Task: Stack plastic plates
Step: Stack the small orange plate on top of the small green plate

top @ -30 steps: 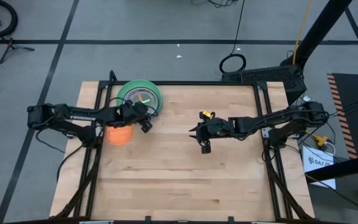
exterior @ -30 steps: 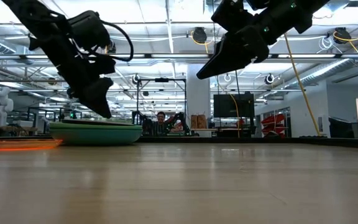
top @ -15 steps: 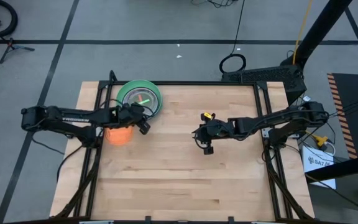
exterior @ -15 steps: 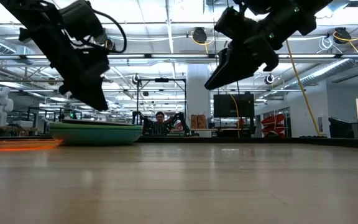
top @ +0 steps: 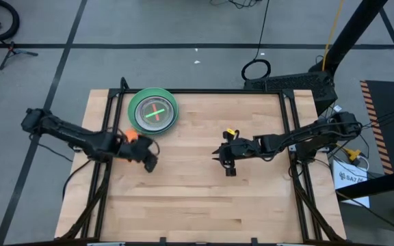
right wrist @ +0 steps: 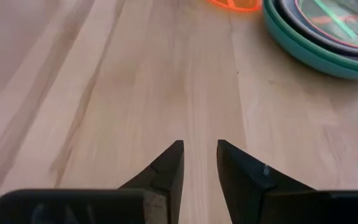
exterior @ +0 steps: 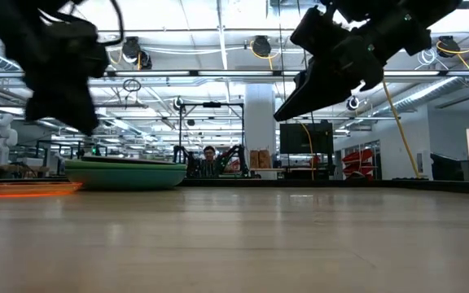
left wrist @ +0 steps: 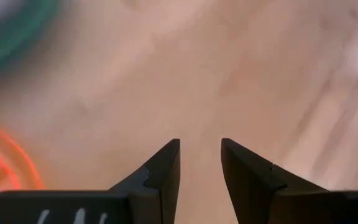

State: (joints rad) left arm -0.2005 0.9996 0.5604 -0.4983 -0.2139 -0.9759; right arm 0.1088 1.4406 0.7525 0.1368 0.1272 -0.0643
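Orange plate (top: 130, 137) just behind narrow, empty left pincer (top: 150, 162), plate stack (top: 154, 111) beyond

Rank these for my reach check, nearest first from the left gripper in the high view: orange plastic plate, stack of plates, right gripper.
1. Orange plastic plate, partly hidden under the left gripper.
2. Stack of plates, at the table's far edge.
3. Right gripper, mid-table.

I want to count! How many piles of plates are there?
2: a nested stack at the table's far left, and an orange plate beside it, partly hidden by the left arm. Stacked plates can't be counted.
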